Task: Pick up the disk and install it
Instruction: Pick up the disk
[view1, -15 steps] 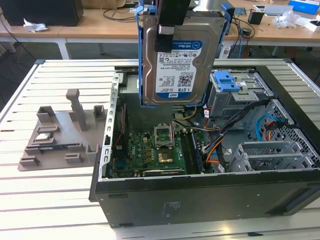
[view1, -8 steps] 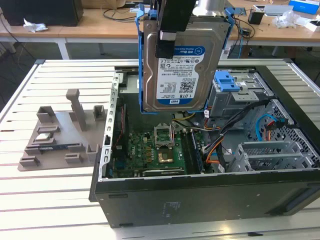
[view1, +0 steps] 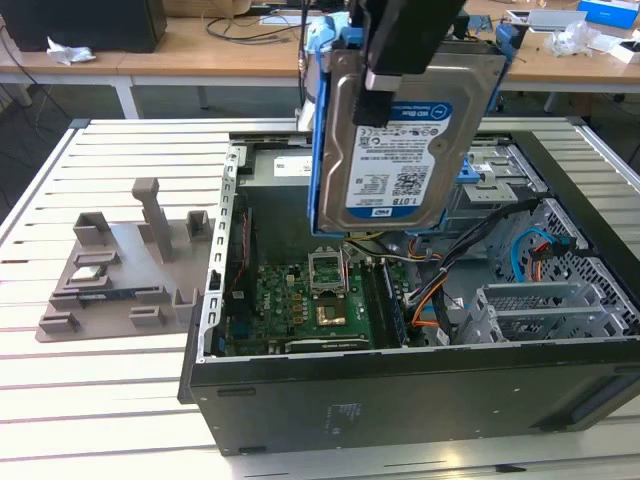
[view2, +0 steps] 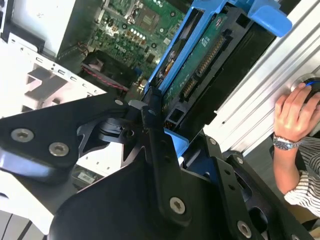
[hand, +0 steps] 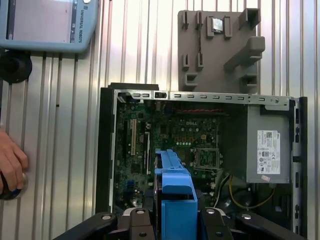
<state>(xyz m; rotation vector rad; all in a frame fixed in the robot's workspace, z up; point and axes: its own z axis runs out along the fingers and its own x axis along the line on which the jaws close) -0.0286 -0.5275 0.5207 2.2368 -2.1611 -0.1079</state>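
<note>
My pincer (hand: 175, 217) is clamped on the disk (view1: 400, 160), with one black finger (view1: 373, 95) lying over its labelled face. I hold the disk upright in the air above the open computer case (view1: 400, 405), touching nothing inside. In the exterior view it hangs at about twelve o'clock of the motherboard (view1: 300, 310).

The case rests on the slatted worktop (view1: 100, 400). It holds the green motherboard with its square processor socket (view1: 330, 315) and a bundle of orange and blue cables (view1: 440, 300) at three o'clock of the socket. A silver drive cage (view1: 545, 305) sits further toward three o'clock, and there is a grey power supply (hand: 267, 145) with a white sticker.

At nine o'clock of the case a grey moulded tray (view1: 130, 265) sits on the worktop, holding a small silvery square part (hand: 217, 25). A person's hand (hand: 10, 162) lies on the worktop, apart from the case.
</note>
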